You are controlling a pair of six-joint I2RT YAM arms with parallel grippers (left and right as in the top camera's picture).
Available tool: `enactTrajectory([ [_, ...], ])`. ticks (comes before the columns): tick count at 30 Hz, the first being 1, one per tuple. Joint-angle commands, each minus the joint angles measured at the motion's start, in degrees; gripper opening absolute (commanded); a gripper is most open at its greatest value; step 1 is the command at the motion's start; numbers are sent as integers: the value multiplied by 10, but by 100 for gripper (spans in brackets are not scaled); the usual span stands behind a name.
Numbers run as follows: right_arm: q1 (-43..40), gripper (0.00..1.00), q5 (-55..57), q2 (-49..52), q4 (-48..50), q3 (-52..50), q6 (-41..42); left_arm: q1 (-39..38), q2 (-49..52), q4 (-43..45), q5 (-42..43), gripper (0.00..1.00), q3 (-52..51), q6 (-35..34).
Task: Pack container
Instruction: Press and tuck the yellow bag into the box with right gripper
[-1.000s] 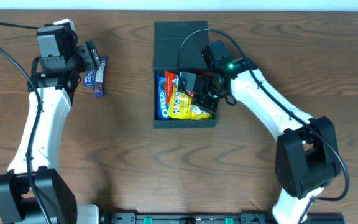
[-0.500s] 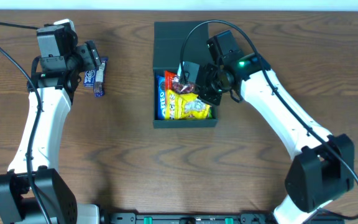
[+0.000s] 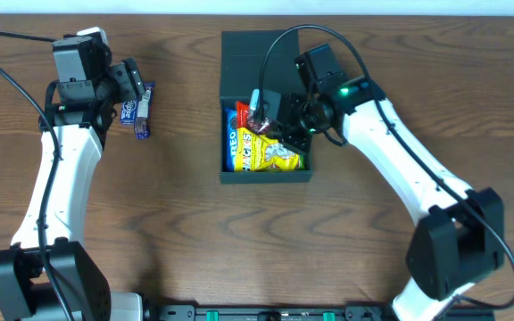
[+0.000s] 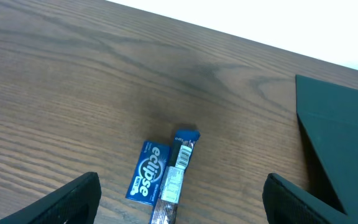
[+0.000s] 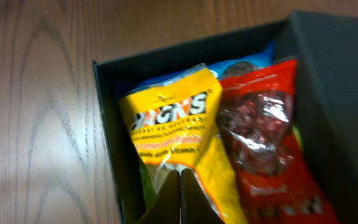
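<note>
Over the container [image 3: 248, 62] | right gripper [image 5: 180, 176] closed (tips above yellow packet [image 5: 179, 124]) | left gripper [image 4: 182, 186] open, well away

From above, the right arm [image 3: 395, 147] covers the right side of the container [image 3: 257, 53] and part of the red pack [image 3: 244, 111]. The blue cookie pack [image 3: 232, 147] lies mostly under the yellow bag [image 3: 270, 156]. In the left wrist view the container runs off the right edge and the snack bar [image 4: 176, 171] runs off the bottom edge. Its small words cannot be read.
</note>
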Motion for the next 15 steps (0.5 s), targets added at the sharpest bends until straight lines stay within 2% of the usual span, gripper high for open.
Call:
enactTrajectory([
  [1,10,1,-23,41,-2,8,-4,2,-10,3,-2,85,13,8],
  [9,14,1,3,130,15,8,0,2,-10,2,-2,84,13,8],
  [15,14,1,3,127,8,9,37,2,-10,2,-2,84,13,8],
])
